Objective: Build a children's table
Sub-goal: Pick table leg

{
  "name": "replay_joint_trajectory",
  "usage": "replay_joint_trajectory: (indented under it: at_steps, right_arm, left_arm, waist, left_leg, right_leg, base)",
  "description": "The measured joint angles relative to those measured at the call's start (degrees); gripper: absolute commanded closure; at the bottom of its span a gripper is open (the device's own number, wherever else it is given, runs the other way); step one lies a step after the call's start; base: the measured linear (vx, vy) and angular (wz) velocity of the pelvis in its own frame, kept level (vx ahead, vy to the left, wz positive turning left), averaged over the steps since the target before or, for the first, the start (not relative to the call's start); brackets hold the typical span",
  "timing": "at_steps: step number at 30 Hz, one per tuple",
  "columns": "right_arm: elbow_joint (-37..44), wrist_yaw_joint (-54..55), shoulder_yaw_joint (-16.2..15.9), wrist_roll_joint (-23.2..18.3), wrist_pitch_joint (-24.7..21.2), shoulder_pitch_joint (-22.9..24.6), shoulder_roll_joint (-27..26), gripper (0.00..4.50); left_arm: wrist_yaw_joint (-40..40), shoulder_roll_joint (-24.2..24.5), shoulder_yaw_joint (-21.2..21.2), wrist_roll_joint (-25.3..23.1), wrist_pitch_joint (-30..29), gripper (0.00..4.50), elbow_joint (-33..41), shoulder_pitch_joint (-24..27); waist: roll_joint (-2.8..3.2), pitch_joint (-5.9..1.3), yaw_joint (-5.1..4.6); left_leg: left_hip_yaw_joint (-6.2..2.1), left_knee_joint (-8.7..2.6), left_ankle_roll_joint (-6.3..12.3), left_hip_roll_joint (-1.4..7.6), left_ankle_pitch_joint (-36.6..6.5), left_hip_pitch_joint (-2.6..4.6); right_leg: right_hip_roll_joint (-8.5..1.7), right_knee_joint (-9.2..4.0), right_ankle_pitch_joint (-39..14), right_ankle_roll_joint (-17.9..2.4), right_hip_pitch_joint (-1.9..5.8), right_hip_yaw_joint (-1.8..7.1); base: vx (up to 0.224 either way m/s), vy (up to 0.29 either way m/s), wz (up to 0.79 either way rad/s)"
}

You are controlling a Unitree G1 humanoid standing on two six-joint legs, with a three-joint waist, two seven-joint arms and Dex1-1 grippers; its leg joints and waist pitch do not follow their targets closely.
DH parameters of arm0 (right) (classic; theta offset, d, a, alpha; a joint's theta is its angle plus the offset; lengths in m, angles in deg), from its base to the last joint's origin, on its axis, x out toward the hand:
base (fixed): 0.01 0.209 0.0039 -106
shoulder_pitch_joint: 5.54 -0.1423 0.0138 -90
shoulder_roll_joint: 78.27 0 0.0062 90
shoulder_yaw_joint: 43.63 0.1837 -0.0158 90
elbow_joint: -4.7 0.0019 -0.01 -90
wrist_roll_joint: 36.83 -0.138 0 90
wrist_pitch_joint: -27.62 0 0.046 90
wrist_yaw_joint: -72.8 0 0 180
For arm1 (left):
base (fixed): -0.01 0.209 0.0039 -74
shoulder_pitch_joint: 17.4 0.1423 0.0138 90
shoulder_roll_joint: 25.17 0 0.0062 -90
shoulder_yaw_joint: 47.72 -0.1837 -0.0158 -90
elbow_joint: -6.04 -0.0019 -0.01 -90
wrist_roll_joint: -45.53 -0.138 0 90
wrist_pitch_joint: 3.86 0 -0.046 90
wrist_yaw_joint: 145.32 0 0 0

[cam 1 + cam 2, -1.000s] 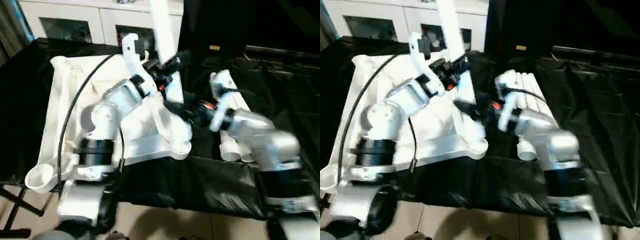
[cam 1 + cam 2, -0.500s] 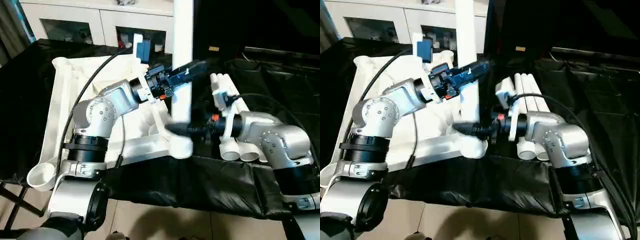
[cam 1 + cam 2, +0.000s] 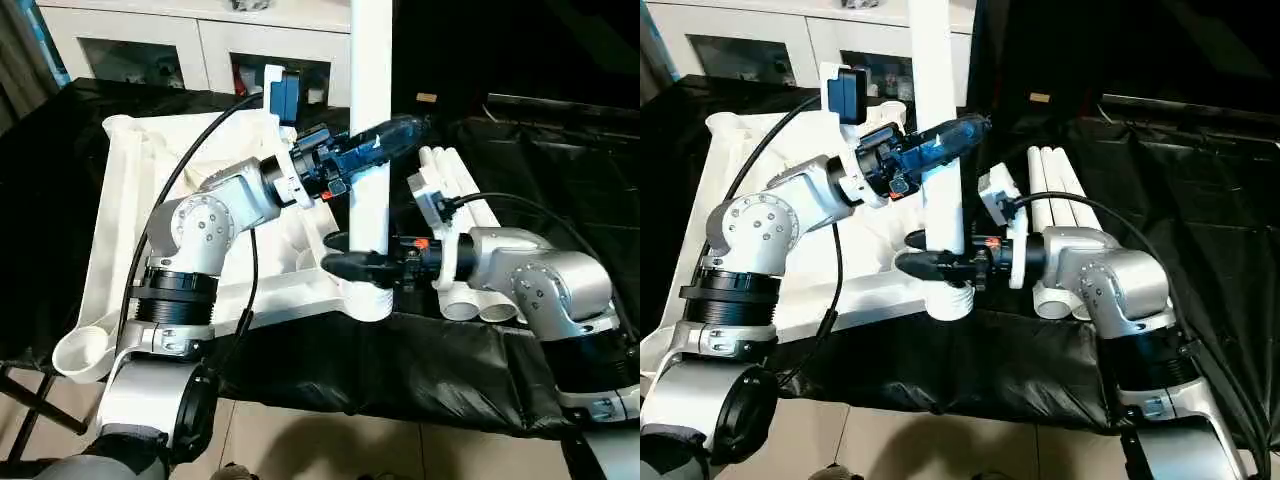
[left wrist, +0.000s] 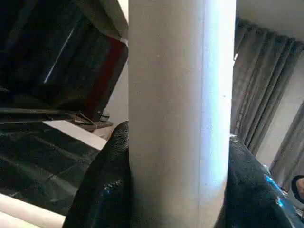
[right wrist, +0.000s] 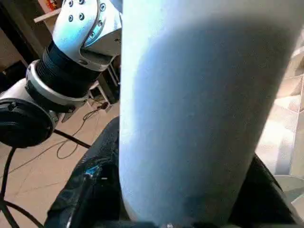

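1 white leg is held upright over the near corner socket of 1 upturned tabletop. Left claw clamps it high, right claw clamps it low. 3 spare legs lie beside, on the black-draped table.

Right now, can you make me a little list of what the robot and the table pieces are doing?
Upright leg: held over the tabletop's near corner socket
Left gripper: clamped on the leg, higher up
Right gripper: fingers around the leg just above the socket
Tabletop: upside down on the black cloth
Spare legs: lying side by side next to the right arm
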Motion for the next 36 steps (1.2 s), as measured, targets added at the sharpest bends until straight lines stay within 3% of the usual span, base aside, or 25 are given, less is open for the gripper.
replay_joint_trajectory:
  at_steps: [2, 7, 11, 14, 20, 27, 28, 29, 36]
  right_arm:
    - [0.2, 0.8, 0.2, -0.1, 0.0, 0.3, -0.7, 2.56]
    - [1.9, 4.8, 0.7, 0.2, 0.0, 2.0, -1.7, 2.57]
    - [1.6, 10.2, 1.1, 3.4, 0.1, 2.1, -2.6, 2.57]
    - [1.4, 12.6, 1.1, 4.8, 0.3, 2.1, -3.3, 2.57]
    - [1.4, 17.1, 1.1, 6.7, 1.3, 2.1, -4.7, 2.57]
    - [1.4, 17.5, 1.1, 7.6, 1.8, 2.1, -4.7, 2.57]
    - [1.4, 17.5, 1.1, 7.6, 2.0, 2.1, -4.7, 2.01]
    - [1.4, 17.5, 1.0, 7.6, 2.4, 2.1, -4.8, 1.87]
    - [1.6, 16.8, 0.9, 7.4, 3.0, 2.0, -4.5, 1.41]
  left_arm:
    - [0.3, 0.0, 0.0, 0.0, -0.3, 1.98, 0.3, 0.0]
    - [4.8, -1.1, 0.3, -0.9, 1.3, 1.62, 1.3, 0.7]
    - [13.4, -2.7, -0.2, -6.9, 5.8, 1.45, 2.5, 0.7]
    - [17.9, -3.4, -0.8, -8.8, 5.7, 1.44, 4.9, 1.4]
    - [26.9, -6.9, -1.2, -11.0, 5.5, 2.05, 9.9, 3.5]
    - [27.7, -7.7, -1.0, -11.2, 6.2, 2.57, 10.3, 4.0]
    - [27.7, -7.7, -0.9, -11.0, 6.2, 2.62, 10.3, 4.0]
    - [28.2, -7.7, -0.7, -10.8, 6.2, 2.65, 10.3, 4.0]
    - [28.4, -6.5, -1.2, -11.3, 6.0, 2.70, 10.2, 4.3]
  waist:
    - [0.00, 0.00, 0.00]
    - [0.00, 0.00, 0.06]
    - [0.00, 0.00, 0.02]
    - [0.00, 0.00, -0.11]
    - [0.00, 0.00, -0.07]
    - [-0.01, 0.00, -0.07]
    - [-0.01, 0.00, -0.07]
    - [-0.01, 0.00, -0.10]
    - [-0.01, 0.00, -0.09]
  left_leg:
    - [0.00, 0.00, -0.01, 0.00, 0.0, 0.00]
    - [-0.01, 0.01, -0.02, 0.01, 0.0, -0.01]
    - [-0.03, 0.01, -0.12, 0.02, 0.1, -0.02]
    - [-0.04, 0.00, -0.15, 0.02, 0.1, -0.02]
    - [-0.04, 0.00, -0.18, 0.02, 0.1, -0.05]
    - [-0.04, 0.00, -0.16, 0.02, 0.2, -0.07]
    - [-0.04, 0.00, -0.16, 0.01, 0.2, -0.07]
    - [-0.04, 0.00, -0.16, 0.01, 0.2, -0.07]
    - [-0.04, 0.00, -0.14, 0.01, 0.2, -0.07]
  right_leg:
    - [0.00, 0.01, 0.0, 0.0, 0.00, -0.01]
    - [0.00, 0.01, 0.0, 0.0, 0.01, -0.01]
    - [-0.01, 0.00, 0.1, 0.0, 0.03, -0.03]
    - [0.00, 0.01, 0.1, 0.0, 0.01, -0.05]
    - [-0.01, 0.00, 0.1, 0.0, 0.03, -0.10]
    - [0.00, -0.04, 0.1, 0.0, 0.01, -0.11]
    - [0.00, -0.04, 0.1, 0.0, 0.01, -0.11]
    - [0.00, -0.04, 0.1, 0.0, 0.02, -0.11]
    - [0.00, -0.06, 0.1, 0.1, 0.00, -0.13]
  base:
    - [0.000, 0.000, 0.00]
    - [0.000, 0.000, 0.00]
    - [0.000, 0.000, 0.00]
    - [0.000, 0.000, 0.00]
    - [0.000, 0.000, 0.00]
    - [0.000, 0.000, 0.00]
    - [0.000, 0.000, 0.00]
    - [0.000, 0.000, 0.00]
    - [0.000, 0.000, 0.00]
